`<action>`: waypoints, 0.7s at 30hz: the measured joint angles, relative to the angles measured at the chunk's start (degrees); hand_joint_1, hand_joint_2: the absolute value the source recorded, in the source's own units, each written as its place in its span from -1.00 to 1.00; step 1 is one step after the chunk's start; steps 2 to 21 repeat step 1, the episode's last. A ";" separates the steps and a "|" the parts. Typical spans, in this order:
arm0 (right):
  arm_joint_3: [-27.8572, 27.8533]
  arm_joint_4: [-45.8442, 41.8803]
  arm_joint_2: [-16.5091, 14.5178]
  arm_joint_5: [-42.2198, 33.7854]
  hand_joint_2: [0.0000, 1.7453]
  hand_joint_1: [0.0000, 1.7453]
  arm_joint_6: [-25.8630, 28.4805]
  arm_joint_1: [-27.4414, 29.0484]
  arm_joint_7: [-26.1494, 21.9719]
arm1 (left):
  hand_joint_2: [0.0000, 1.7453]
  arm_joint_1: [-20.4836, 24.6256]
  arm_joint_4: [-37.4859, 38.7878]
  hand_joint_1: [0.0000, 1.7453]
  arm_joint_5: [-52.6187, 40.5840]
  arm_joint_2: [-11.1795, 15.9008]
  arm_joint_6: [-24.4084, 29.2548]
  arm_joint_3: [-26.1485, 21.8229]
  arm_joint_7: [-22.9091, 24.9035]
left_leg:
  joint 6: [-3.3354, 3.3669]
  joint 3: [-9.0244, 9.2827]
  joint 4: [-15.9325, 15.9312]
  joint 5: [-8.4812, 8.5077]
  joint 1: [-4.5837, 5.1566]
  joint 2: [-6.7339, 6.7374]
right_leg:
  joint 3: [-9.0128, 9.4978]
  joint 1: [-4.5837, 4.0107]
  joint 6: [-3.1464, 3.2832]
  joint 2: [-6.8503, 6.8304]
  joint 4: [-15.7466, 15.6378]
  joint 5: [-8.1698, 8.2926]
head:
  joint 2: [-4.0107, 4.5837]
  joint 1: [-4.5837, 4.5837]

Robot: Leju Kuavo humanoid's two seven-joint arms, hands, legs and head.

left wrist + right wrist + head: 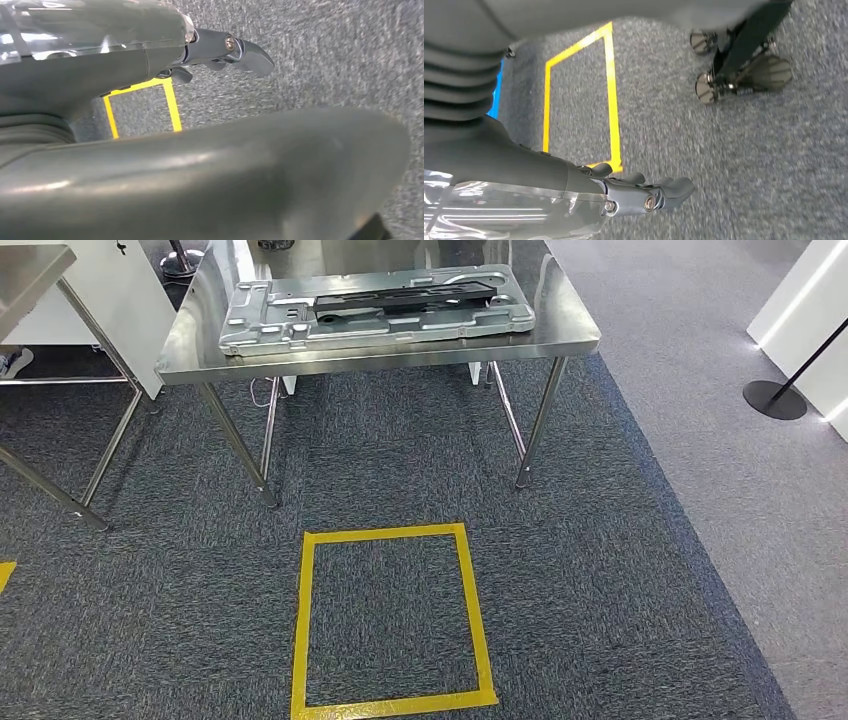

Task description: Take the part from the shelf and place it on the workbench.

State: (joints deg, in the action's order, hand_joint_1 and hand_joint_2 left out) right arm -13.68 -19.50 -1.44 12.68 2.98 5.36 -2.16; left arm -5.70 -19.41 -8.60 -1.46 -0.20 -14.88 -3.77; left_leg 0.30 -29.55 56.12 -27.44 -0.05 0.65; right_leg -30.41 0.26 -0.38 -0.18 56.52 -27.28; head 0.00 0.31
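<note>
Part (375,308) already lies flat on the steel table (570,340), ahead of the yellow floor square (390,620). Left hand (220,52) and right hand (644,192) hang over carpet, fingers released, grasping nothing. Keep both arms clear of the table edge.

Dark blue-grey carpet (600,570), lighter grey on the right. Yellow taped square (390,620) on it, just in front of steel table (560,340). Second steel table (30,265) left of that. Black stanchion base (775,398) to its right, beside white wall panel (810,300).
</note>
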 joint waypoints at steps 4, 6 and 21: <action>0.54 -0.08 0.01 -0.58 -1.00 -1.00 -0.11 0.09 0.10 | -1.00 -0.09 -0.07 -1.00 0.40 0.03 0.01 0.58 0.17 | 0.00 0.00 0.00 0.00 0.00 0.00 | 0.00 0.00 0.00 0.00 0.00 0.00 | 0.00 0.00; 0.54 -0.08 0.01 -0.58 -1.00 -1.00 -0.11 0.09 0.10 | -1.00 -0.09 -0.07 -1.00 0.40 0.03 0.01 0.58 0.17 | 0.00 0.00 0.00 0.00 0.00 0.00 | 0.00 0.00 0.00 0.00 0.00 0.00 | 0.00 0.00; 0.54 -0.08 0.01 -0.58 -1.00 -1.00 -0.11 0.09 0.10 | -1.00 -0.09 -0.07 -1.00 0.40 0.03 0.01 0.58 0.17 | 0.00 0.00 0.00 0.00 0.00 0.00 | 0.00 0.00 0.00 0.00 0.00 0.00 | 0.00 0.00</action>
